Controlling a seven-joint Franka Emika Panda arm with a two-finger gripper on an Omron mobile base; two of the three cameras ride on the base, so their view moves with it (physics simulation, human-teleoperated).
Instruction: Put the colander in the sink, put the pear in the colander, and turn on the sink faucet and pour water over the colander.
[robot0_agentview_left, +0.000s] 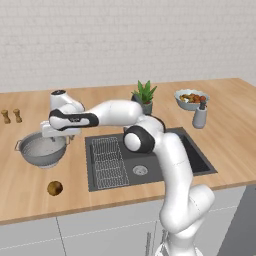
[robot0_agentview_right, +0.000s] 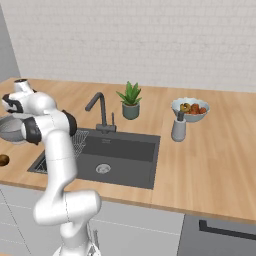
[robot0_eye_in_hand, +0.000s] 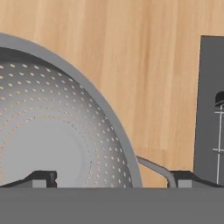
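Grey perforated metal marks the colander (robot0_agentview_left: 42, 149), which sits on the wooden tabletop (robot0_agentview_left: 230, 130) just left of the sink (robot0_agentview_left: 197, 160), not in it. The gripper (robot0_eye_in_hand: 111, 178) hangs low over the colander's right rim; in the hand view its two fingertips (robot0_eye_in_hand: 43, 178) stand wide apart, one over the inside of the bowl and one outside the rim next to a side handle, and nothing is clamped between them.

One pear (robot0_agentview_left: 55, 188) lies on the tabletop in front of the colander, near the front edge and apart from the bowl. A strip of bare wood separates the colander's rim from the sink's left edge. Inside the dark sink a wire rack (robot0_agentview_left: 107, 161) covers the left part, while the drain (robot0_agentview_left: 140, 170) and the right part lie open.

One sink faucet (robot0_agentview_right: 100, 111) rises behind the basin, with one potted plant (robot0_agentview_right: 130, 100) just beside it. Two small brown shakers (robot0_agentview_left: 11, 116) stand far left. One fruit bowl (robot0_agentview_right: 190, 109) and one grey bottle (robot0_agentview_right: 178, 129) stand right of the sink.
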